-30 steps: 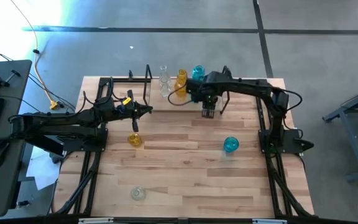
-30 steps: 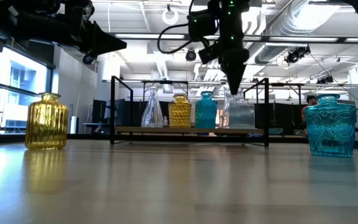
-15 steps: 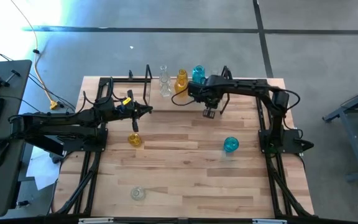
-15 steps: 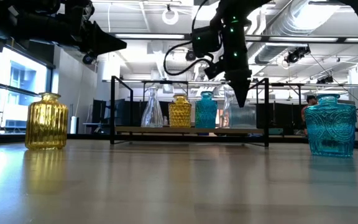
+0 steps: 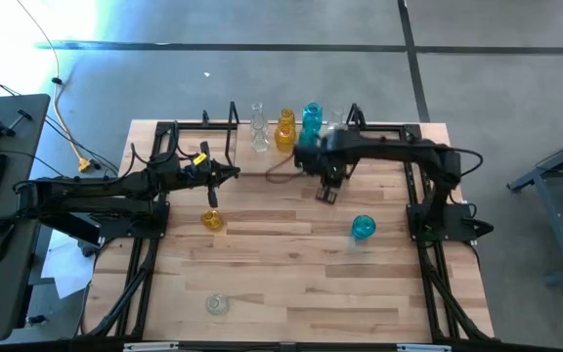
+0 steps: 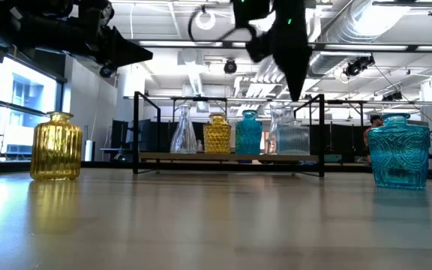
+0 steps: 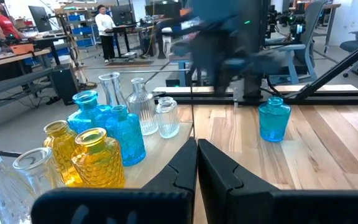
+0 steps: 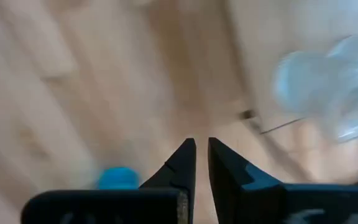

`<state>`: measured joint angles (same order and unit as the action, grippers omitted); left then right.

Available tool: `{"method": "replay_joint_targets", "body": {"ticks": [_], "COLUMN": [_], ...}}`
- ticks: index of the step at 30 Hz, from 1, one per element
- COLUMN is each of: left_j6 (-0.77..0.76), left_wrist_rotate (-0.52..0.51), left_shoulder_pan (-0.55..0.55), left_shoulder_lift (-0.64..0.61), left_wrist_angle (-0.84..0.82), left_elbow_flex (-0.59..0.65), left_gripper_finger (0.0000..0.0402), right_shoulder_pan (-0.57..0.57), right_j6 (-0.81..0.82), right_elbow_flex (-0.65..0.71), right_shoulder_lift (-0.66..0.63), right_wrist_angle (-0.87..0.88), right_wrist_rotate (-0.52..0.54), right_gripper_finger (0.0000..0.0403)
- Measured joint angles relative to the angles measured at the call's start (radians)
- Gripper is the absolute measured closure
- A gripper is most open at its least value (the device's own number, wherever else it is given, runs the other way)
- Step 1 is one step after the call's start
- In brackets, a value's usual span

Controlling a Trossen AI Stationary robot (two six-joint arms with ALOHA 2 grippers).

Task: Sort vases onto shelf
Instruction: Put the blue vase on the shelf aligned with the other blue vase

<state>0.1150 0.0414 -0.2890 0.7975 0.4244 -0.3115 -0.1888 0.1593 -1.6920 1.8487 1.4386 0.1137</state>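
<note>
The shelf (image 5: 233, 125) stands at the table's far edge, with a clear vase (image 5: 258, 127), an amber one (image 5: 284, 127), a teal one (image 5: 311, 118) and a ribbed clear one (image 6: 291, 136) on its board (image 6: 201, 157). On the tabletop stand an amber vase (image 5: 211, 220), a teal vase (image 5: 363, 227) and a clear vase (image 5: 217, 304). My right gripper (image 5: 326, 192) hovers just near of the shelf with a narrow gap between its fingers (image 8: 201, 146), holding nothing. My left gripper (image 5: 211, 184) waits shut (image 7: 196, 146) above the amber vase.
Both arm bases and their black frames run along the table's left and right sides (image 5: 428, 220). Bare wood lies between the three loose vases (image 5: 291, 264). In the left wrist view a cluster of teal, amber and clear vases (image 7: 104, 137) stands close by. People show in the room beyond.
My right gripper has drawn back from the ribbed clear vase on the shelf toward the table's near edge, dipping and then rising. The vase stays upright on the board. The left arm has kept still.
</note>
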Motion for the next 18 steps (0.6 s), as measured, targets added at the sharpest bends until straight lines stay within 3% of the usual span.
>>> {"method": "replay_joint_targets", "body": {"ticks": [9, 18], "left_j6": [-0.006, -0.014], "left_wrist_rotate": [0.0, 0.0], "left_shoulder_pan": [0.0, 0.0], "left_shoulder_lift": [0.0, 0.0], "left_wrist_angle": [-0.025, -0.024], "left_elbow_flex": [0.0, 0.0], "left_gripper_finger": [0.0397, 0.0397], "right_shoulder_pan": [0.288, 0.437], "right_j6": [0.577, 1.1], "right_elbow_flex": [0.227, 0.517], "right_shoulder_lift": [-0.197, -0.415], "right_wrist_angle": [-0.022, -0.15], "right_wrist_rotate": [-0.047, -0.039], "right_gripper_finger": [0.0348, 0.0238]}}
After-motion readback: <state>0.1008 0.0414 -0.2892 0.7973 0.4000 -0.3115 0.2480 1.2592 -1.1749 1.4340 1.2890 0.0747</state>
